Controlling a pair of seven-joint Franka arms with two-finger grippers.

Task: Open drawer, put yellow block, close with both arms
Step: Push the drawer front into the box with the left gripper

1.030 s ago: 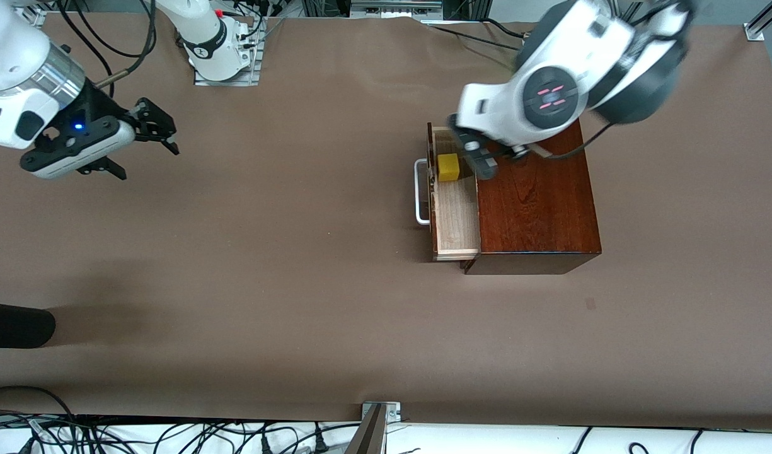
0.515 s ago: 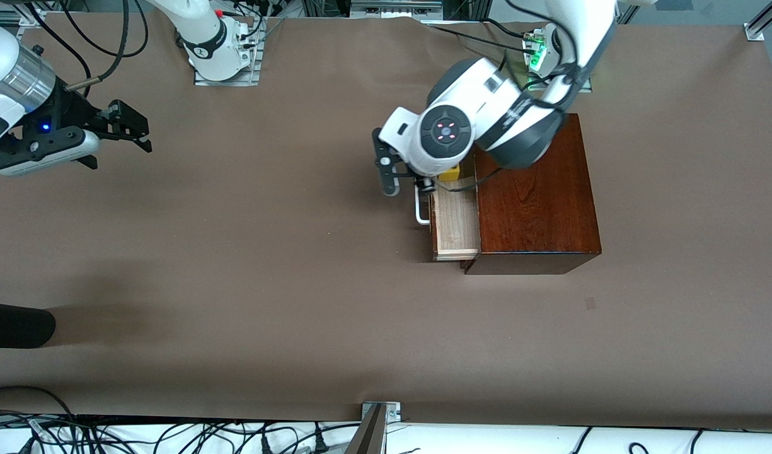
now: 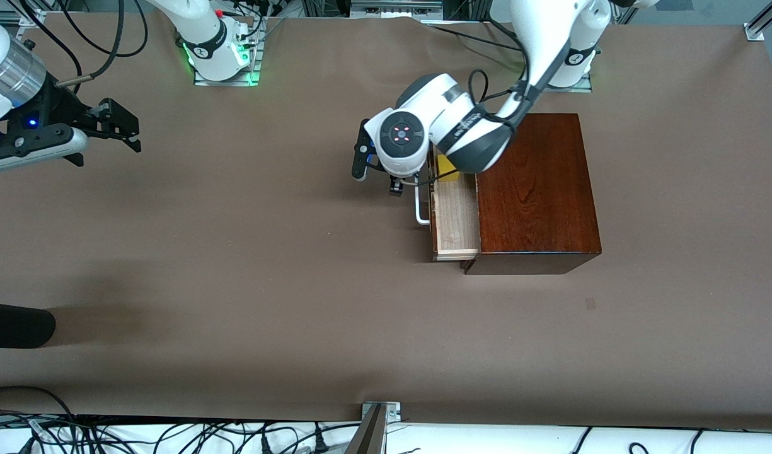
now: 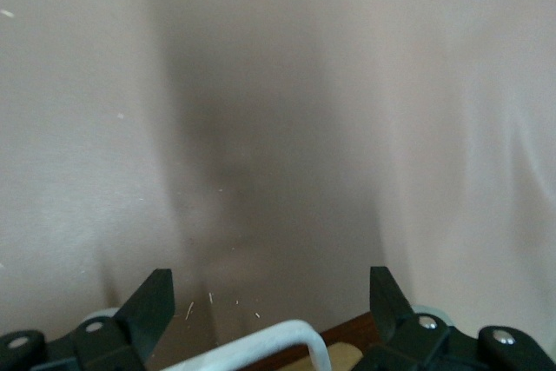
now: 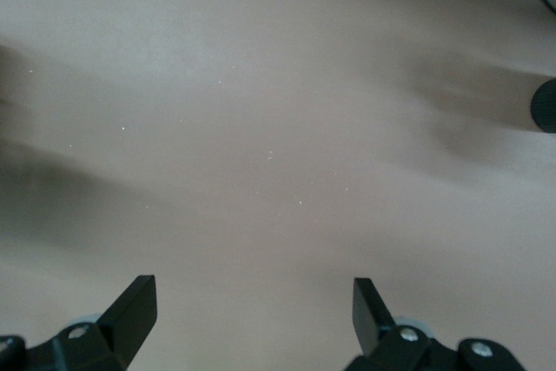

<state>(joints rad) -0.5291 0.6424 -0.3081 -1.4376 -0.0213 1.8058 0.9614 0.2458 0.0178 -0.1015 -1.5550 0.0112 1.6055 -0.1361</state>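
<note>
From my station I see a brown table cover (image 3: 266,252) spread over the whole work surface, smooth apart from a small darker mark (image 3: 590,303) near the front-camera edge toward the left arm's end. A black rounded object (image 3: 14,325) pokes in at the right arm's end, with a soft shadow beside it. Along the front edge runs a white strip with tangled black cables (image 3: 171,435) and a metal bracket (image 3: 380,410). More cables (image 3: 102,38) hang along the edge farthest from the camera.
</note>
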